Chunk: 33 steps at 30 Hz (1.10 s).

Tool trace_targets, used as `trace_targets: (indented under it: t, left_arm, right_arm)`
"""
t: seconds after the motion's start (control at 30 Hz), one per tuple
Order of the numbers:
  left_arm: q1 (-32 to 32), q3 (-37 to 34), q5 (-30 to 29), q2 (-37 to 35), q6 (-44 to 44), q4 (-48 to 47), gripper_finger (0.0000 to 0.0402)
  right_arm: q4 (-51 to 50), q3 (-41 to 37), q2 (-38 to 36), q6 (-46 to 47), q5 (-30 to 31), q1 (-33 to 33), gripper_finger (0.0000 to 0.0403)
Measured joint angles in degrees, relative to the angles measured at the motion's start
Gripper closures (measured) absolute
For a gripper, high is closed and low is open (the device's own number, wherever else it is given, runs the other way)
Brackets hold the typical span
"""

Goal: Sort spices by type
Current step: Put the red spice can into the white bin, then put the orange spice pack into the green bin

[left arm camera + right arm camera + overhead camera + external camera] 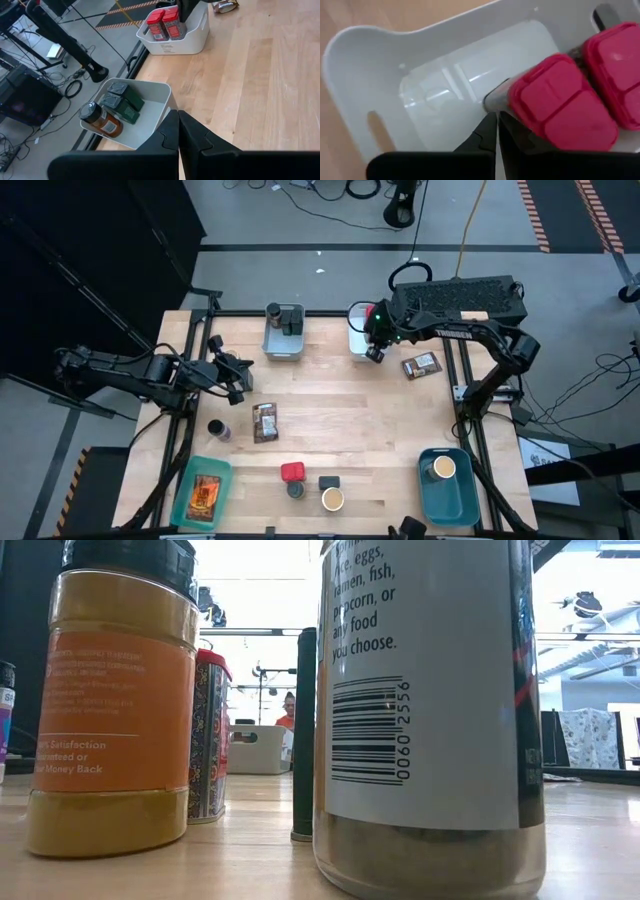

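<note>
My right gripper (374, 354) (497, 120) is shut with nothing between its fingers. It slants down into the white bin (370, 60) at the table's far right. Its tips stand beside the nearer of two red-lidded jars (555, 100) (615, 65) that stand upright in the bin. My left gripper (240, 375) (178, 120) waits shut above the table's left side. A grey bin (160, 92) at the far edge holds dark-lidded jars (120, 100) and an orange-labelled jar (102, 120). Loose spices rest on the wood: two packets (265, 422) (421, 365), a dark jar (218, 430), a red tin (292, 472) and a tan-topped jar (333, 500). My right gripper's shut fingertips come slanting down from above and stand close against the clear side (495, 100) of the nearer red-lidded jar, just under its lid. I cannot tell whether they touch it. The jar stands upright on the bin's floor.
A green bin (185, 510) at the near left holds an orange packet. A teal bin (462, 505) at the near right holds a tan-topped jar. More dark jars (297, 488) stand by the near edge. Bare wood lies mid-table. A person (289, 710) shows far behind.
</note>
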Motion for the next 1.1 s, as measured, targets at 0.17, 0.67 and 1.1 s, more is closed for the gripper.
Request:
trace_targets:
  t: [0.17, 0.67, 1.1]
  left_arm:
    - [0.0, 0.0, 0.0, 0.0, 0.0, 0.0, 0.0400]
    - [0.0, 0.0, 0.0, 0.0, 0.0, 0.0, 0.0400]
    - [0.0, 0.0, 0.0, 0.0, 0.0, 0.0, 0.0400]
  right_arm:
    - [1.7, 0.0, 0.1, -0.6, 0.3, -0.3, 0.0403]
    - [0.6, 0.1, -0.7, -1.1, 1.2, 0.8, 0.0403]
    - [-12.9, 5.6, -7.2, 5.3, 1.6, 7.3, 0.0403]
